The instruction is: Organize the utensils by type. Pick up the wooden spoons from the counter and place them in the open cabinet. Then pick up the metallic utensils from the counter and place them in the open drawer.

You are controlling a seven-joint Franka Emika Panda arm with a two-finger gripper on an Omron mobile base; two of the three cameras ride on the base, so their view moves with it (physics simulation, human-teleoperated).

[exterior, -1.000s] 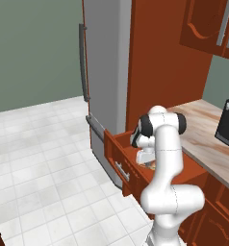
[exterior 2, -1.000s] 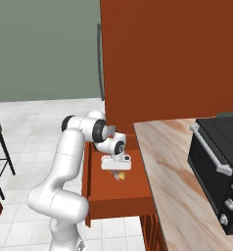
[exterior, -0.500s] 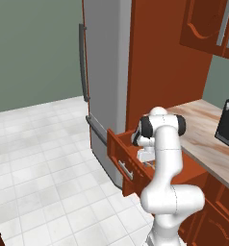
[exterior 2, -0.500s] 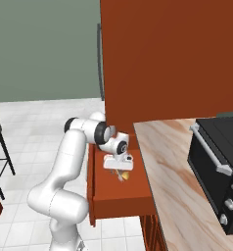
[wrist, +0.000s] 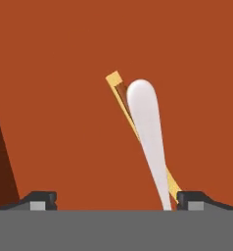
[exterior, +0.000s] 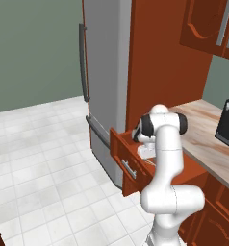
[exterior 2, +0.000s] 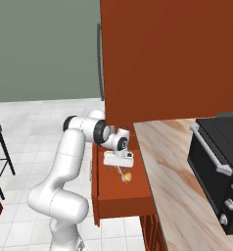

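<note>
My gripper [wrist: 117, 200] hangs open just above the floor of the open drawer [exterior 2: 119, 196], its fingertips [wrist: 38, 200] far apart with nothing between them. Below it a slim, white metallic utensil [wrist: 148, 132] lies free on the drawer's reddish-brown floor. It rests across the thin yellow handle of a wooden spoon [wrist: 115, 82]. From the right base the gripper [exterior 2: 118, 160] sits over the drawer's back half, and the spoon's yellow bowl [exterior 2: 128, 176] lies just in front of it. From the left base the hand [exterior: 145, 150] stands inside the drawer [exterior: 122, 154].
The marble counter [exterior 2: 172, 176] runs to the right of the drawer and carries a black oven [exterior 2: 219, 157]. A grey fridge [exterior: 104, 72] and a tall reddish-brown panel [exterior 2: 162, 59] stand behind. Closed upper cabinet doors [exterior: 208, 24] hang at the left base view's top right. White tiled floor [exterior: 39, 158] lies to the left.
The gripper's jaws have gone from shut to wide open over the drawer. The arm has hardly moved.
</note>
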